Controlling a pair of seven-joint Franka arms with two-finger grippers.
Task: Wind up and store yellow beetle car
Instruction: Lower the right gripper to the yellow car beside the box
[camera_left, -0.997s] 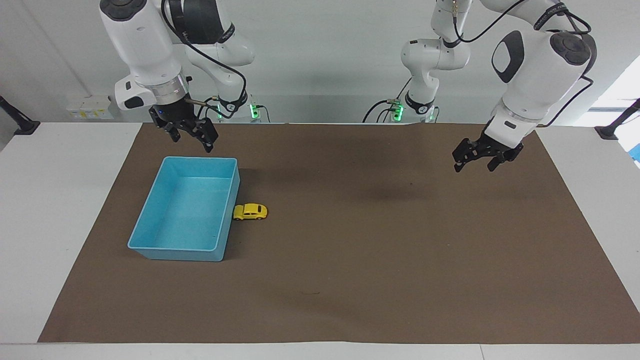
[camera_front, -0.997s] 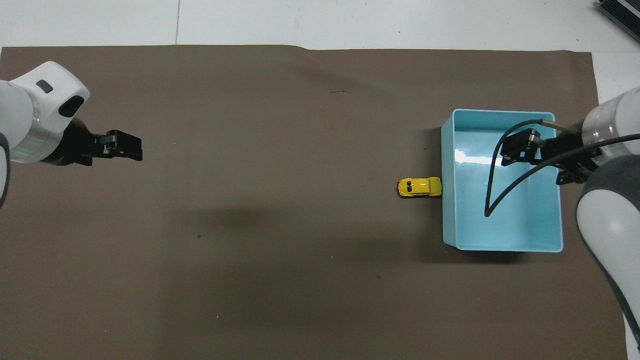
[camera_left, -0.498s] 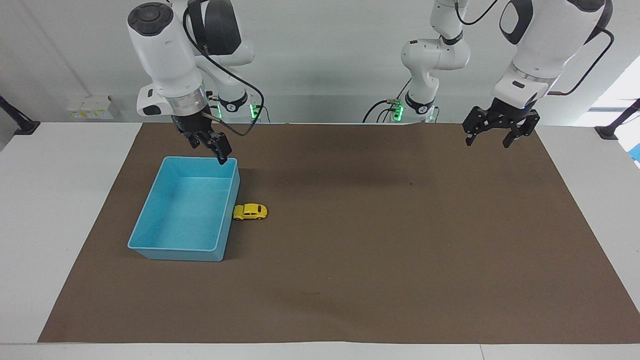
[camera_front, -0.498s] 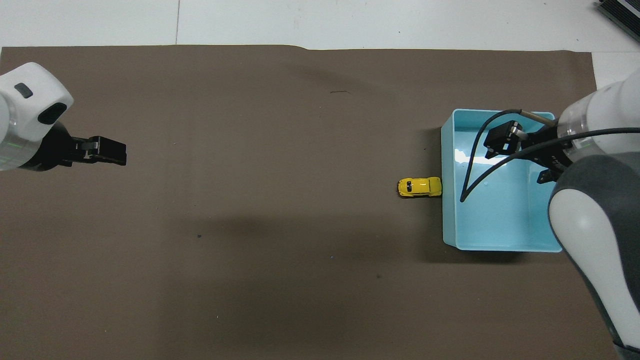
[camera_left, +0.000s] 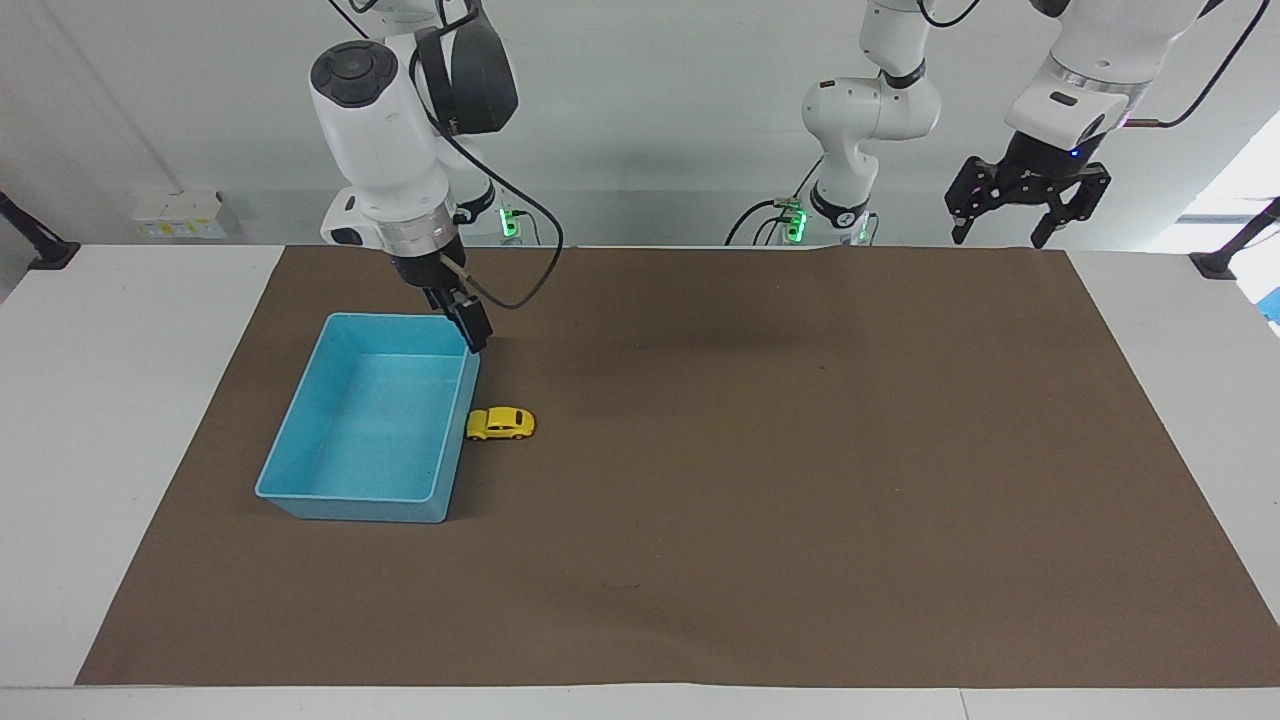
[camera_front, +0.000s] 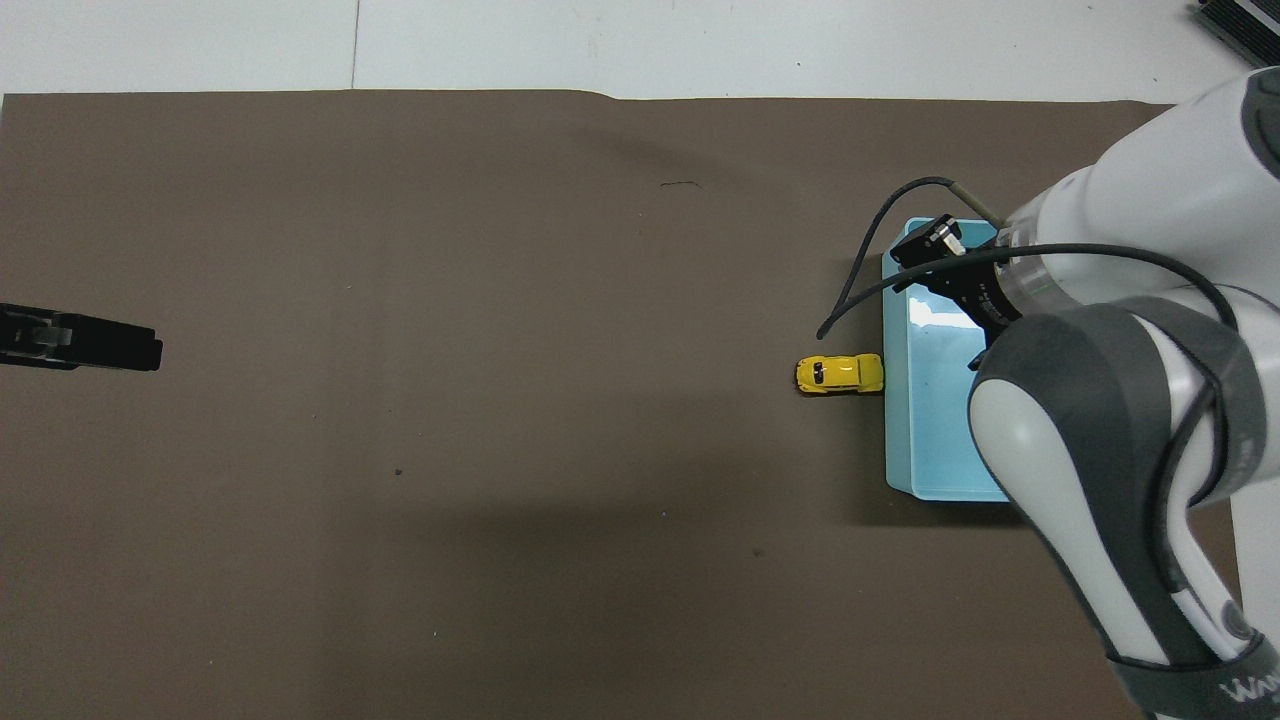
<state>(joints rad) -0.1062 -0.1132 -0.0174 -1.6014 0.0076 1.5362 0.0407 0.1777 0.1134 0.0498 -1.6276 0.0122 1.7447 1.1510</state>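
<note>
Yellow beetle car (camera_left: 501, 423) sits on the brown mat (camera_left: 760, 480) left of centre in your facing view, touching the blue tray's (camera_left: 300, 440) outer wall, on its wheels. Your right tool (camera_left: 472, 330) hangs over the tray's upper corner in that frame, holding nothing; it is spread fully open. Your left tool (camera_left: 1027, 200) waits raised at the upper right, fingers wide apart and empty.

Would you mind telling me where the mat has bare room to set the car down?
The brown mat is bare from the yellow beetle car to the left arm's end. It is crowded only where the car sits against the blue tray, with the right gripper above the tray's corner.
</note>
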